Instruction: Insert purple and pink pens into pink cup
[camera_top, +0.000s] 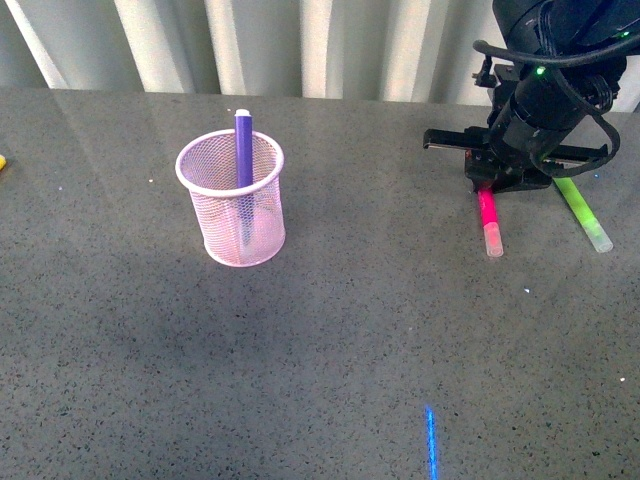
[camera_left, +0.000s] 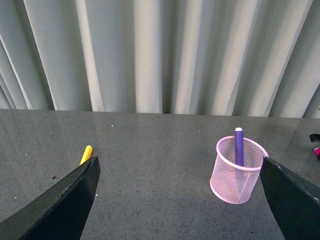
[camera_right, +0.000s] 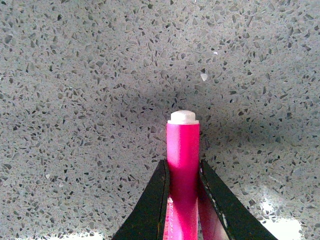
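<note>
The right pincer (camera_right: 182, 165) is closed narrowly on the pink pen (camera_right: 182, 145), its two dark fingers (camera_right: 150, 205) pressed against either side of the barrel near one end. In the front view the pen lies flat on the worktop (camera_top: 330, 350) at the far right, its pale cap pointing toward the robot. Just to its right lies a green pen (camera_top: 585, 215), apart from it and angled slightly away. The left pincer (camera_left: 180, 200) stands wide open and holds nothing, raised above the worktop and looking out over it. The cup (camera_top: 230, 215) stands upright at the left of centre, well apart from the right pincer. The purple pen (camera_top: 243, 150) is upright inside it, leaning on the far rim with its tip above the edge. A yellow pen (camera_left: 86, 154) lies far to the left, near the worktop's edge. The worktop is dark grey speckled stone with a dull sheen, and a short blue streak (camera_top: 431, 440) of light shows on its near part. Behind it hangs a pale curtain (camera_left: 150, 50) in vertical folds.
</note>
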